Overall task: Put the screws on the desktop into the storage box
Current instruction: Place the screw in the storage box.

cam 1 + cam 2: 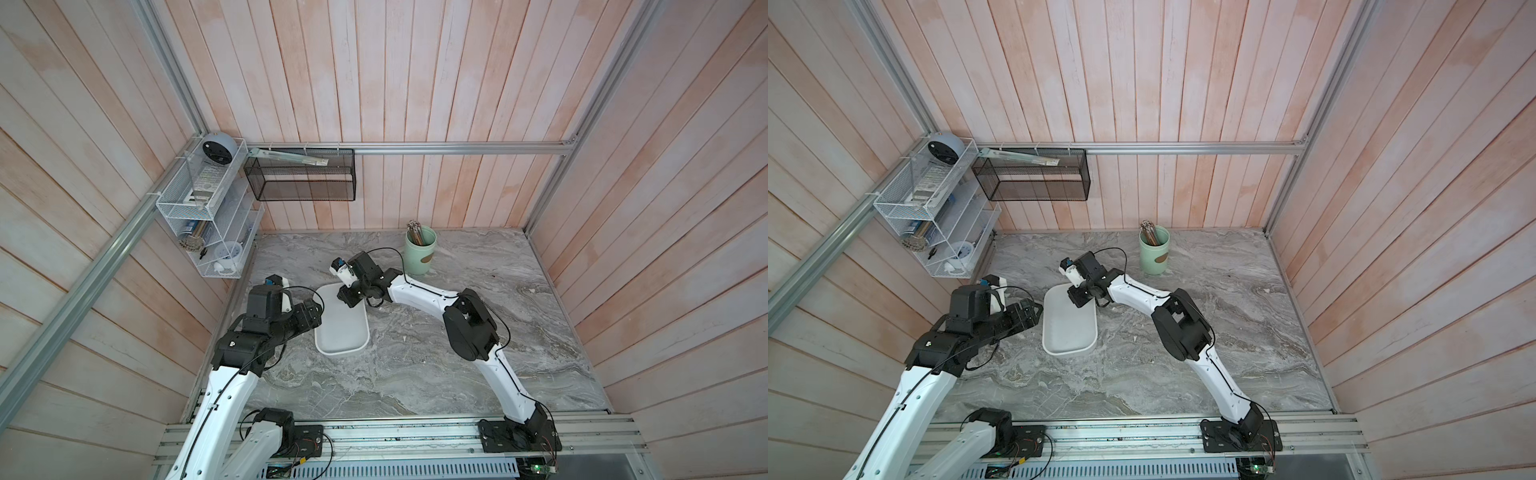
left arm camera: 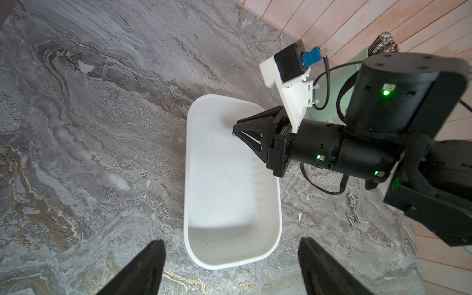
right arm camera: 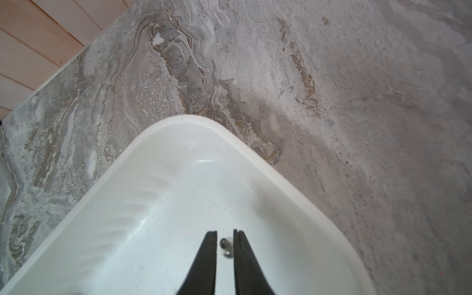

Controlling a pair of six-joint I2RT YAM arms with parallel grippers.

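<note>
Over a corner of the shallow white plastic storage box (image 3: 189, 120), right gripper (image 3: 225, 233) slightly parted, tiny silvery metal screw (image 3: 223, 243) loose between its tips: drop-off step, apparently. Left gripper (image 2: 232, 241) wide, empty. Next: precise pinch among screws (image 2: 352, 209) on grey marble-patterned desktop (image 2: 102, 127).

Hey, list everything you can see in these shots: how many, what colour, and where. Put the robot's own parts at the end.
desktop: one, grey-and-white marble, fills the floor of the cell
storage box: one, white, left part of the desktop
screw: one, silvery, over the box's far end; whether it is resting or dropping is unclear
loose screws: small cluster, too small to count, silvery, on the desktop beside the box
cup: one, pale green, back of the desktop
sticks: a bundle, brown, standing in the cup
mesh basket: one, black, hung on the back wall
wire rack: one, white, on the side wall, holding small items
left gripper: black, open and empty, beside the box
right gripper: black, jaws slightly parted either side of the screw
</note>
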